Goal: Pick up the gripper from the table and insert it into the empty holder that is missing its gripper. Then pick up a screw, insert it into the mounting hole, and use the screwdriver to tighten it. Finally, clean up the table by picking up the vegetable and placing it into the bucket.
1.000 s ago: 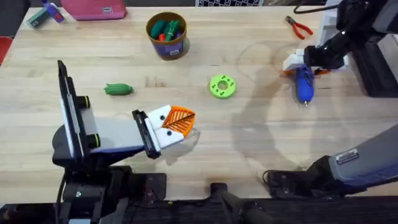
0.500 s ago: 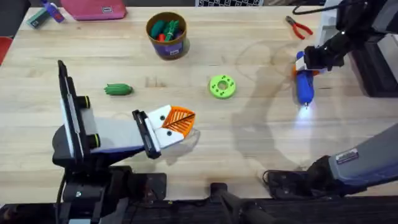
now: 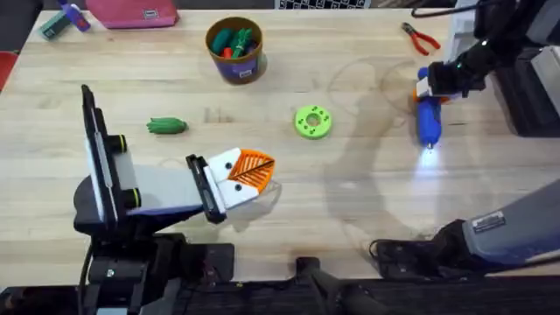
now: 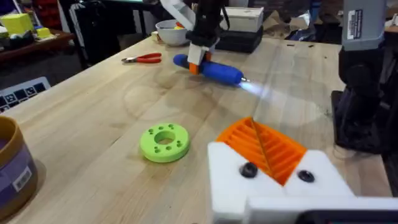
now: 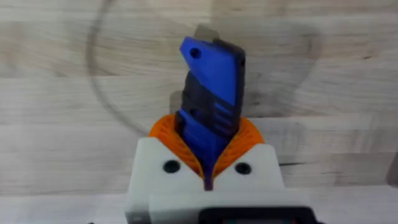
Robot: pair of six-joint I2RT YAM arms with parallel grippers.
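The blue cylindrical electric screwdriver (image 3: 427, 120) lies on the pale wooden table (image 3: 350, 210) at its right side, just short of the red-handled pliers (image 3: 421, 38). Its body is blue plastic with a darker ribbed panel, and a small white light glows on the wood at its tip. The right gripper (image 5: 208, 165), white with orange ribbed pads, is closed around the rear end of the screwdriver, the pads pressing it from both sides. The left gripper (image 3: 249, 175) is held still well above the table near the middle front; its orange pads lie close together with nothing between them. Just beyond it sits a lime green round disc with holes (image 3: 312, 122). The small dark green toy vegetable (image 3: 166, 126) lies on the table's left part. The round tan-yellow bucket with a dark blue label band (image 3: 234, 50) stands at the far middle, holding toy pieces.
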